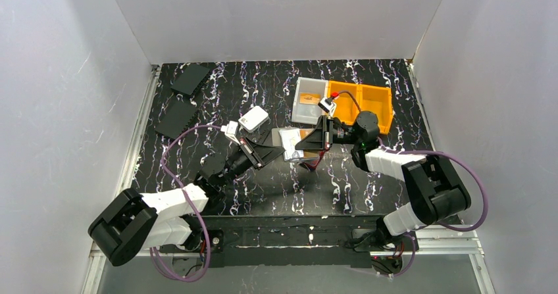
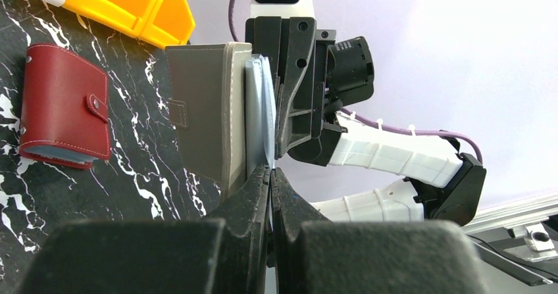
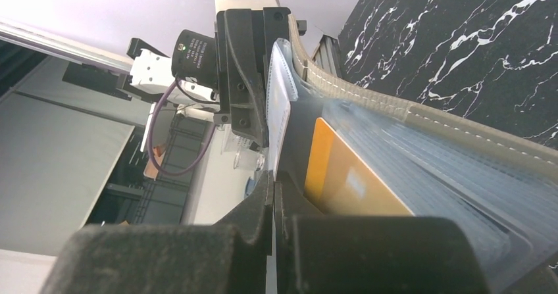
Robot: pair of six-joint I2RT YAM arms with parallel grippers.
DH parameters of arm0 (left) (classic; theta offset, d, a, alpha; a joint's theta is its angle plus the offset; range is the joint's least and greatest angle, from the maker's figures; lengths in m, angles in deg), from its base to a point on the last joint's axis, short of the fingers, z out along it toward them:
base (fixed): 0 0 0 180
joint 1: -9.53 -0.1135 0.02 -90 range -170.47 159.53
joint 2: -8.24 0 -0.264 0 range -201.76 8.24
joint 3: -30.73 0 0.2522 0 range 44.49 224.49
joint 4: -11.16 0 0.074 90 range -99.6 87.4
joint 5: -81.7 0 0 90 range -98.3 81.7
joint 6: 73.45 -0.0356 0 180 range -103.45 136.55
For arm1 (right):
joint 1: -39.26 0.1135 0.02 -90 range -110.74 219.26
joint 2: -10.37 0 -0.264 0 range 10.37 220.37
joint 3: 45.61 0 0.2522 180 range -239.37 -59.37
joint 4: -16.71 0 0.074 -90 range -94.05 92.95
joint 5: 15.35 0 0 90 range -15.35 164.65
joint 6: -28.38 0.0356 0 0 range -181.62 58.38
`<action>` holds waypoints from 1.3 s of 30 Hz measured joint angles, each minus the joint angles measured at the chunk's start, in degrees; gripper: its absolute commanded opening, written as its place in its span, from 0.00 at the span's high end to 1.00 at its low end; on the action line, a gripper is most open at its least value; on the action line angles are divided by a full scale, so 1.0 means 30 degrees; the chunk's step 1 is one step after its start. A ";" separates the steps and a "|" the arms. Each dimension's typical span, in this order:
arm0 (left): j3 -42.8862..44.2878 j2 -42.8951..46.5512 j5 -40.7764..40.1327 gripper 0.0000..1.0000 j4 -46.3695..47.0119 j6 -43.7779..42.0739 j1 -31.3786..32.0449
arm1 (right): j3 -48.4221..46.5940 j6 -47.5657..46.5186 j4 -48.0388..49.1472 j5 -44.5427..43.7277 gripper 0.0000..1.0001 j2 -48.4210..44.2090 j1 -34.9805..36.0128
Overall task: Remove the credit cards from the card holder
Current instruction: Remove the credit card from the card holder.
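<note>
The grey-taupe card holder (image 1: 287,143) hangs open above the table between both arms. From the left, my left gripper (image 2: 270,175) is shut on the thin edge of one of its clear inner sleeves (image 2: 259,113). Facing it, my right gripper (image 3: 273,183) is shut on the edge of the thin clear inner sleeves. An orange card (image 3: 342,182) sits in the sleeves beside my right fingers. The holder's stitched taupe cover (image 3: 395,108) curves away behind it. An orange-brown card (image 1: 308,99) lies in the clear bin.
A red wallet (image 2: 62,110) lies on the marbled black table just below the holder. A small white box (image 1: 253,118) is close behind my left gripper. A clear bin (image 1: 309,110) and an orange bin (image 1: 365,103) stand at the back right. Two black panels (image 1: 176,118) lie at the back left.
</note>
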 measured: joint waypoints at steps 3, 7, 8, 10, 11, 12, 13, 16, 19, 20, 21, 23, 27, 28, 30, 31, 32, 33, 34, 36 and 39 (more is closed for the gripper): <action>-0.0248 0.0080 -0.0022 1.00 0.0248 0.0073 -0.0160 | 0.0000 -0.0284 -0.0291 -0.0058 0.99 -0.0117 -0.0080; -0.0532 0.0415 -0.0364 1.00 0.0576 0.0197 -0.0619 | 0.0000 -0.0809 -0.0940 -0.0335 0.99 -0.0197 -0.0947; -0.0532 0.0437 -0.0386 0.90 0.0692 0.0211 -0.0678 | 0.0000 -0.0918 -0.1049 -0.0415 0.99 -0.0197 -0.1064; -0.0532 0.0452 -0.0379 0.69 0.0816 0.0321 -0.0699 | 0.0000 -0.1158 -0.1290 -0.0503 0.99 -0.0197 -0.1129; -0.0532 0.0452 -0.0379 0.62 0.0809 0.0313 -0.0707 | 0.0000 -0.1224 -0.1377 -0.0510 0.99 -0.0197 -0.1129; -0.0532 0.0452 -0.0364 0.57 0.0787 0.0379 -0.0707 | 0.0000 -0.1282 -0.1435 -0.0503 0.99 -0.0197 -0.1129; -0.0532 0.0452 -0.0350 0.54 0.0750 0.0423 -0.0721 | 0.0000 -0.1311 -0.1508 -0.0510 0.99 -0.0197 -0.1129; -0.0510 0.0459 0.0015 0.47 0.0423 0.0532 -0.0743 | 0.0007 -0.1486 -0.1756 -0.0510 0.99 -0.0197 -0.1122; -0.0131 0.0634 0.0729 0.42 -0.0867 0.0240 -0.0765 | 0.0058 -0.1712 -0.1851 -0.0554 0.99 -0.0197 -0.1122; 0.0131 0.0758 0.0940 0.42 -0.1494 0.0036 -0.0772 | 0.0087 -0.1749 -0.1872 -0.0568 0.99 -0.0197 -0.1122; 0.0357 0.0874 0.1100 0.41 -0.2004 -0.0131 -0.0772 | 0.0102 -0.1778 -0.1902 -0.0568 0.99 -0.0197 -0.1122; 0.1005 0.1348 0.1333 0.41 -0.3585 -0.0765 -0.0772 | 0.0109 -0.1792 -0.1974 -0.0568 0.99 -0.0197 -0.1122; 0.1800 0.2266 0.1530 0.41 -0.5901 -0.1967 -0.0780 | 0.0117 -0.1843 -0.1989 -0.0568 0.99 -0.0197 -0.1122; 0.1967 0.2368 0.1566 0.41 -0.6375 -0.2244 -0.0780 | 0.0124 -0.1858 -0.1989 -0.0568 0.99 -0.0204 -0.1122; 0.2302 0.2331 0.1661 0.43 -0.7118 -0.2645 -0.0780 | 0.0138 -0.1887 -0.1989 -0.0568 0.99 -0.0204 -0.1122; 0.2470 0.2244 0.1712 0.43 -0.7446 -0.2805 -0.0780 | 0.0146 -0.1916 -0.1996 -0.0561 0.99 -0.0204 -0.1122; 0.2623 0.2135 0.1785 0.44 -0.7723 -0.2943 -0.0780 | 0.0146 -0.1923 -0.2004 -0.0568 0.99 -0.0204 -0.1122; 0.2747 0.2011 0.1851 0.44 -0.7927 -0.3031 -0.0780 | 0.0160 -0.1931 -0.2004 -0.0568 0.99 -0.0204 -0.1122; 0.2892 0.1843 0.1945 0.44 -0.8109 -0.3126 -0.0780 | 0.0175 -0.1945 -0.2011 -0.0568 0.99 -0.0204 -0.1107; 0.3169 0.1428 0.2106 0.45 -0.8357 -0.3257 -0.0780 | 0.0197 -0.1989 -0.2047 -0.0568 0.99 -0.0204 -0.1107; 0.3570 0.0831 0.2390 0.45 -0.8539 -0.3410 -0.0780 | 0.0211 -0.2062 -0.2120 -0.0568 0.99 -0.0204 -0.1035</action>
